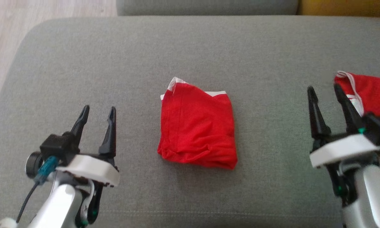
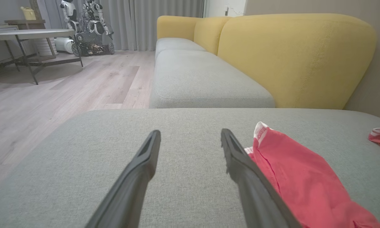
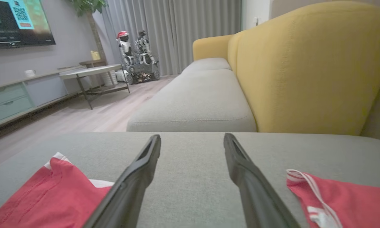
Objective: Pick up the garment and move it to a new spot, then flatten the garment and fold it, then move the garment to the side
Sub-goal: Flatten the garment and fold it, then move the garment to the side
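A red garment [image 1: 197,126] is seen near the middle of the grey sofa cushion [image 1: 190,41], folded into a compact, roughly square packet with white trim showing along its far edge. The fold is judged done, though loosely: the near edge is puffed and wrinkled rather than pressed flat. By this reading, what is left is the move to the side, since the packet is touched by neither tool. A second red garment [image 1: 370,95], edged with white striped trim, is found at the cushion's right edge, just beyond the right tool. Whether it belongs to the task cannot be told.

The left tool [image 1: 99,108] is held spread and empty over the cushion toward its near left corner, apart from the packet. The right tool [image 1: 323,87] is likewise spread and empty, between the two garments.

The cloth is taken for a thin, soft knit that creases easily. The cushion is covered in a fine woven grey fabric, with rounded corners and a stitched seam along its near edge. A smooth, padded yellow backrest [image 2: 297,60] is seen beyond it.
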You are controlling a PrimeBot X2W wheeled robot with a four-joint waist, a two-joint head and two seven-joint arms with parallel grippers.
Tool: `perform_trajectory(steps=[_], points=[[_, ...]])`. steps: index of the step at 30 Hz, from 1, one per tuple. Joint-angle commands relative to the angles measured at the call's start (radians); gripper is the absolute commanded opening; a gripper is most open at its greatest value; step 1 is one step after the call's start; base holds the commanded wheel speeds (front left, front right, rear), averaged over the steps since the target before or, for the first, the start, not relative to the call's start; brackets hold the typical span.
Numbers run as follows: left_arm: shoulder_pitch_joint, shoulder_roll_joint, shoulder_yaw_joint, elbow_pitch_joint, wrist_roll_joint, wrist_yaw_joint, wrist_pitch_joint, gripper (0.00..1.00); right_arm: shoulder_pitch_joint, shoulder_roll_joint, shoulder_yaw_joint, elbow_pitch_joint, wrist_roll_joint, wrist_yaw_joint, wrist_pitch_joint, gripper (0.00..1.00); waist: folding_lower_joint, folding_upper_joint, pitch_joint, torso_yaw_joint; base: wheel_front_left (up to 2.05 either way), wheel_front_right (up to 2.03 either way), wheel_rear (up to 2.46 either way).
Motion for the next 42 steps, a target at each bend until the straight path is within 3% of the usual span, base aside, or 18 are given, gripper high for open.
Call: perform_trajectory(steps=[1,14,42], points=[[-0.020,0.036,0.046,-0.036,0.010,0.007,0.001,1.00,0.002,0.007,0.005,-0.062,-0.015,-0.001,0.014,1.00,0.0000,-0.0001,-0.015,-0.010,0.00,0.00,0.00],[0.071,0.062,0.032,-0.080,0.003,0.033,0.032,1.00,0.207,0.065,-0.064,-0.244,-0.062,-0.001,0.129,1.00,0.0000,-0.0001,-0.111,-0.023,0.00,0.00,0.00],[0.122,0.088,0.026,-0.102,-0.005,0.067,0.054,1.00,0.261,0.090,-0.088,-0.260,-0.049,-0.001,0.167,1.00,0.0000,-0.0001,-0.143,-0.009,0.00,0.00,0.00]])
